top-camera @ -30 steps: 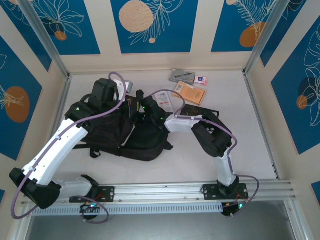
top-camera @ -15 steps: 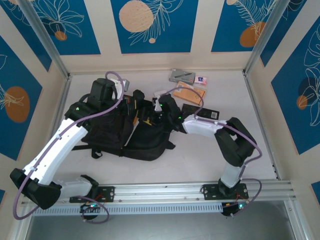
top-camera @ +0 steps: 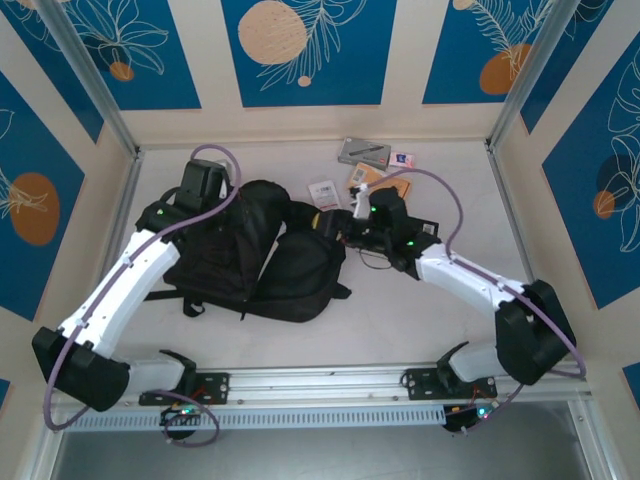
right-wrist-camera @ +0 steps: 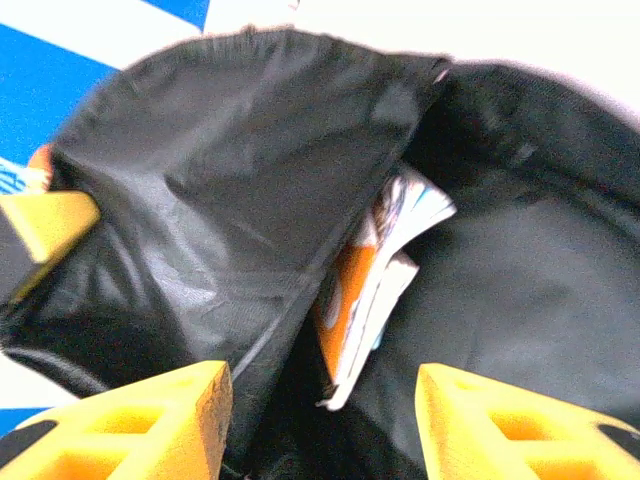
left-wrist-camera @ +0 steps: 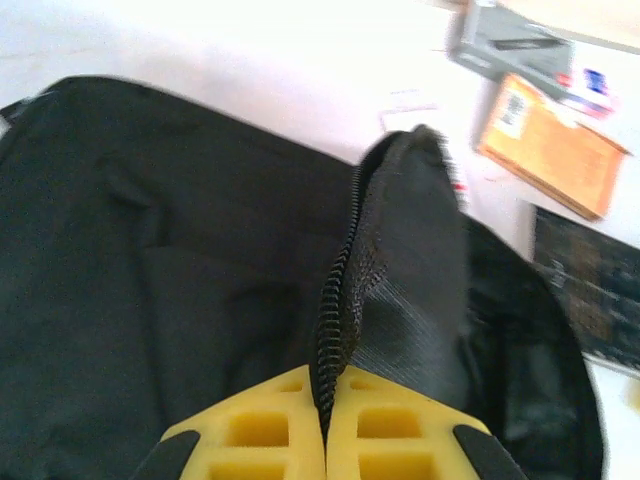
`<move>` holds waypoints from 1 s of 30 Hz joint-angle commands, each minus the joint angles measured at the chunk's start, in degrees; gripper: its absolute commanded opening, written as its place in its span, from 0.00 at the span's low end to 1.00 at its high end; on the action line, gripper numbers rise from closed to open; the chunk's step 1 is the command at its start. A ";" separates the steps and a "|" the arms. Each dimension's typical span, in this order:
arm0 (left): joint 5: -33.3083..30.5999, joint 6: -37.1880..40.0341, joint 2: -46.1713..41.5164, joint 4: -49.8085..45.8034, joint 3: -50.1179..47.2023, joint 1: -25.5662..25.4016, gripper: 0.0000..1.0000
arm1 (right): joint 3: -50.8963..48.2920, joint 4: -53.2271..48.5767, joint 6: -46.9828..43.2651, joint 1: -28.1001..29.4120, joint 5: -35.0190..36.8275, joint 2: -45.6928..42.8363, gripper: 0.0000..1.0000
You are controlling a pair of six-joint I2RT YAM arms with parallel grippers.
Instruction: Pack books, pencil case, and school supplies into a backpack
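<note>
- The backpack [top-camera: 290,270] lies flat, left of the table's middle. Its mouth is turned toward the right and far side, where the loose things lie.
- The left gripper [left-wrist-camera: 325,425] has its fingers pressed together on the zip edge of the flap, holding it lifted so the mouth gapes.
- The right gripper [right-wrist-camera: 320,378] has its fingers apart with nothing clamped between them, and it points into the open mouth. Just ahead of it the packed orange book [right-wrist-camera: 345,300] and some pale papers stand on edge against the inner wall.
- On the table behind the right gripper, away from the bag, is the loose orange book [top-camera: 372,180], lying roughly across the table with the arm's cable looped over it. In the left wrist view the black book [left-wrist-camera: 590,290] sits just beside it on the near side.
- Farther out, close to the far wall, the grey pencil case [top-camera: 364,151] has its long axis across the table. The small eraser [top-camera: 402,159] is just beside its right end.
- A white packet [top-camera: 323,190] lies near the bag's far edge.
- My judgement is that the right arm is both nearer and free, so the fetching falls to it, while the left is committed to the flap.
- Room: there is bare table to the right and near side for swinging out. The far wall crowds any reach past the pencil case.
</note>
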 commanded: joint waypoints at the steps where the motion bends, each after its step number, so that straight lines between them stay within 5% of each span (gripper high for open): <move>1: -4.74 -3.89 1.01 -0.47 -0.61 3.26 0.00 | -2.23 -4.70 -3.40 -4.09 1.95 -2.12 0.51; 12: -13.95 -7.20 0.99 -3.96 2.17 7.57 0.00 | 14.86 -26.77 -13.34 -9.62 15.89 10.27 0.50; 16: -15.76 -6.66 -0.16 -4.51 3.46 8.39 0.00 | 19.87 -28.68 -14.91 -11.40 14.47 16.68 0.50; 21: -15.52 -5.68 -2.37 -2.38 4.31 8.39 0.00 | 29.81 -33.86 -18.30 -10.77 12.53 26.76 0.58; 30: -18.27 -5.25 -2.22 -3.66 3.92 8.40 0.00 | 50.64 -45.53 -23.74 -6.21 23.36 45.41 0.80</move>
